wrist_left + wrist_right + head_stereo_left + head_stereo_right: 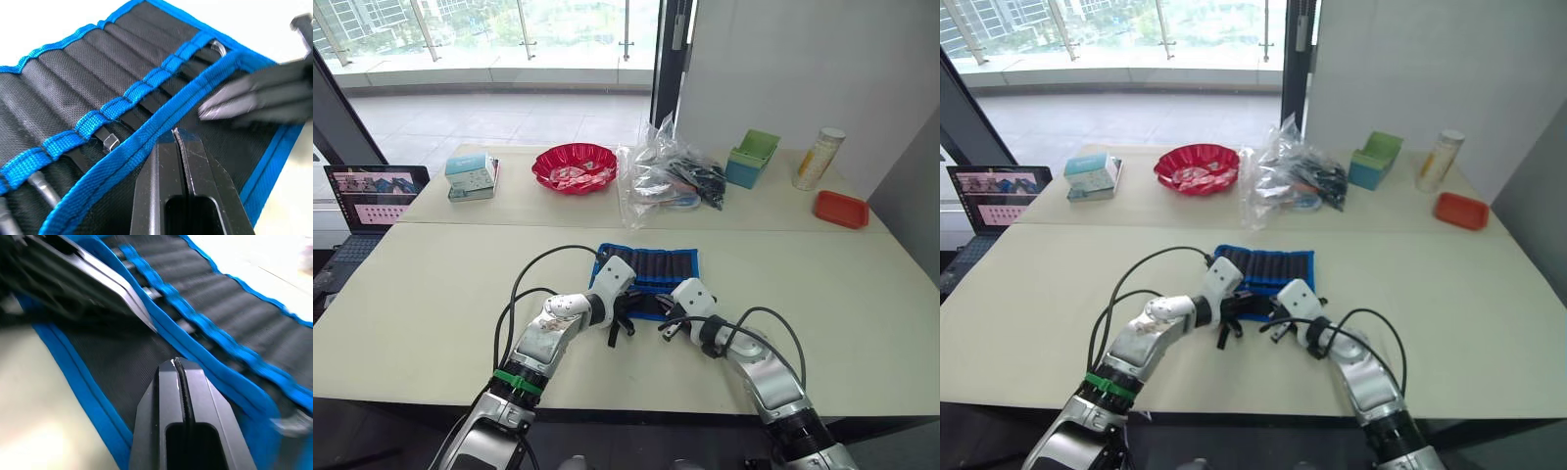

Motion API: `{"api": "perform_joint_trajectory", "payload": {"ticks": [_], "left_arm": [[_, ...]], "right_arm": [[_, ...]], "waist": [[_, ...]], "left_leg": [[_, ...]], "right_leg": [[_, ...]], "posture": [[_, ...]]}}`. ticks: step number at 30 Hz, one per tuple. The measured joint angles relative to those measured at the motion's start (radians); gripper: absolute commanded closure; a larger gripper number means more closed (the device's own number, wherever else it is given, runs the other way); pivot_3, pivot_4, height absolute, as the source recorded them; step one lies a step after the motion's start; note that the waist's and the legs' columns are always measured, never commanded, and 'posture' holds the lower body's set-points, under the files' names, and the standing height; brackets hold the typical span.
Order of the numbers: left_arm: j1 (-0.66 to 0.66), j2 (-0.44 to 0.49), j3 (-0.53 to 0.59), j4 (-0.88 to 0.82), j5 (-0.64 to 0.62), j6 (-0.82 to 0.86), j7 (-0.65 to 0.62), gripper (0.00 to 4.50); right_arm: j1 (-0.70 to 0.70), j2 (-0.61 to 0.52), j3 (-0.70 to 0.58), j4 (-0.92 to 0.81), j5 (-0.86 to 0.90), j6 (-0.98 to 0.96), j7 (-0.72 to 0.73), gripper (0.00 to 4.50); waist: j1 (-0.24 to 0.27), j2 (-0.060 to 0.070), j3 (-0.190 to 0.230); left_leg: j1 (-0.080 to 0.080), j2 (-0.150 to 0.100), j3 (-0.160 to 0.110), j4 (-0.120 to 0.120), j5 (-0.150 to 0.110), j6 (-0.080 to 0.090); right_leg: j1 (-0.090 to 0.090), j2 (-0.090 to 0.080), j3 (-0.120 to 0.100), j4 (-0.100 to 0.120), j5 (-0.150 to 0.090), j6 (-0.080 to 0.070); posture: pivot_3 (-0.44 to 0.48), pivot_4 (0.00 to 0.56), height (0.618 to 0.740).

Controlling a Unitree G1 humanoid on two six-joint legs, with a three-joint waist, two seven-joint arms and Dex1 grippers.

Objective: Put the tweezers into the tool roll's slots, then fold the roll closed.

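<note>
The tool roll (651,277) lies open on the worktop (431,294), just ahead of both grippers. The left gripper (177,134) and the right gripper (177,363) are closed, empty, tips over its blue-edged flap (146,142).

A pale beige tabletop (431,294) carries everything, with a seam running across it between a near part and a far part. On the near part lies the tool roll (651,277), opened flat. Along the far part sit a small boxed item (472,177), a red bowl (574,166), a clear plastic bag (666,176) of what look like tools, a green and blue container (751,159), an upright cylindrical can (819,158) and a red tray (842,209).
</note>
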Motion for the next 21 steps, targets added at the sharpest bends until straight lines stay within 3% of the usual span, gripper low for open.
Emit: {"api": "perform_joint_trajectory", "payload": {"ticks": [3, 7, 11, 13, 17, 18, 21], "left_arm": [[0.052, 0.028, 0.027, -0.028, -0.009, 0.021, 0.000, 4.50], [0.069, 0.021, 0.068, -0.045, -0.031, 0.037, 0.001, 4.50], [0.109, -0.001, 0.131, -0.070, -0.101, -0.002, -0.030, 4.50], [0.127, 0.005, 0.170, -0.120, -0.167, -0.002, -0.083, 4.50], [0.116, 0.094, 0.250, -0.246, -0.303, 0.053, -0.182, 4.50], [0.109, 0.125, 0.282, -0.270, -0.339, 0.076, -0.200, 4.24], [0.104, 0.194, 0.337, -0.296, -0.388, 0.093, -0.243, 3.38]], "right_arm": [[0.043, -0.033, -0.069, -0.028, 0.006, 0.043, -0.029, 4.48], [0.038, -0.035, -0.106, -0.028, 0.018, 0.083, -0.034, 4.48], [0.039, -0.006, -0.165, -0.037, 0.114, 0.068, 0.011, 4.48], [0.040, 0.004, -0.226, -0.086, 0.218, 0.083, 0.049, 4.48], [0.021, -0.037, -0.356, -0.162, 0.427, 0.206, 0.114, 4.48], [0.020, -0.066, -0.383, -0.169, 0.467, 0.244, 0.132, 4.50], [0.016, -0.126, -0.423, -0.171, 0.525, 0.319, 0.160, 3.67]], "waist": [[-0.001, 0.000, -0.004], [-0.006, 0.001, -0.006], [-0.005, 0.003, -0.004], [-0.003, 0.003, -0.002], [0.005, 0.004, 0.000], [0.006, 0.004, 0.000], [0.005, 0.005, 0.001]], "left_leg": [[0.019, 0.001, 0.000, -0.013, -0.001, 0.001], [0.020, 0.002, 0.001, -0.015, -0.001, 0.001], [0.009, 0.002, 0.002, -0.013, 0.000, -0.001], [-0.004, 0.002, 0.002, -0.009, 0.001, -0.002], [-0.009, 0.000, 0.001, -0.004, 0.000, 0.000], [-0.010, 0.000, 0.000, -0.005, -0.001, 0.001], [-0.009, 0.000, 0.000, -0.006, -0.002, 0.003]], "right_leg": [[0.021, 0.000, 0.001, -0.014, 0.000, 0.000], [0.021, 0.000, 0.002, -0.016, 0.000, 0.000], [0.011, 0.000, 0.002, -0.016, 0.000, 0.000], [-0.001, -0.001, 0.002, -0.009, 0.000, 0.000], [-0.001, -0.001, 0.000, -0.008, 0.000, 0.000], [-0.001, -0.001, 0.000, -0.009, 0.000, 0.000], [-0.001, -0.001, 0.000, -0.010, 0.000, 0.000]], "posture": [[0.000, 0.150, 0.740], [0.000, 0.150, 0.740], [0.000, 0.150, 0.740], [0.000, 0.150, 0.740], [0.000, 0.150, 0.740], [0.000, 0.150, 0.740], [0.000, 0.150, 0.740]]}}
